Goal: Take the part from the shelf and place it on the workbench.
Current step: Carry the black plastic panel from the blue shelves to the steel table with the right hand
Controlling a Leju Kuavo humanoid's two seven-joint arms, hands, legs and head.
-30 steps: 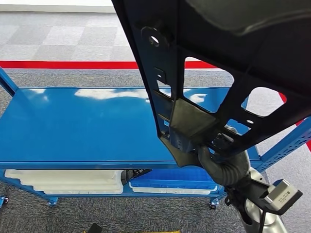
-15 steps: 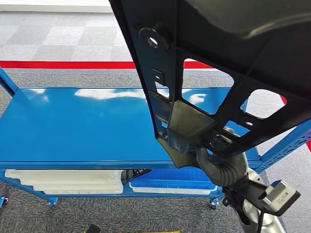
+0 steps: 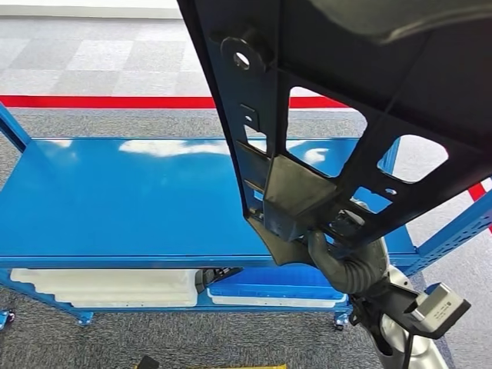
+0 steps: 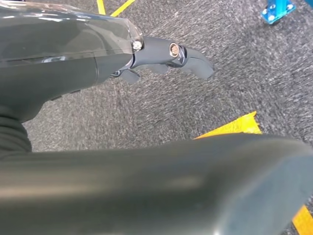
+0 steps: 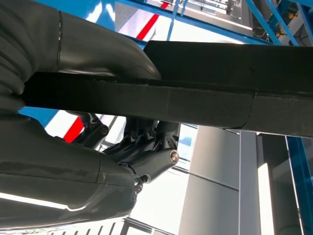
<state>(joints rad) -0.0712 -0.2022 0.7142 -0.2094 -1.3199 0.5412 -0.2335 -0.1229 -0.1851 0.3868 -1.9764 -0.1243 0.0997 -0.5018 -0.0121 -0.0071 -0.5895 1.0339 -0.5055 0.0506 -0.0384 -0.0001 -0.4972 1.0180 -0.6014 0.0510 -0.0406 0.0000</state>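
The big black part is held up over the blue workbench by its low edge in the closed right hand, and it looks stiff, wide and likely to tip; the left hand hangs with nothing in it, fingers apart.

The part filling the upper right of the head view was black, with a duller grey-brown patch near its lower middle. The shelf across the centre was glossy bright blue with white glare streaks. White trays lay along the lower left, beneath it. The floor at upper left was pale grey in a chequered tile pattern, crossed by a red stripe; nearer carpet was speckled dark grey. In the left wrist view, yellow floor tape marked the grey carpet right of centre.
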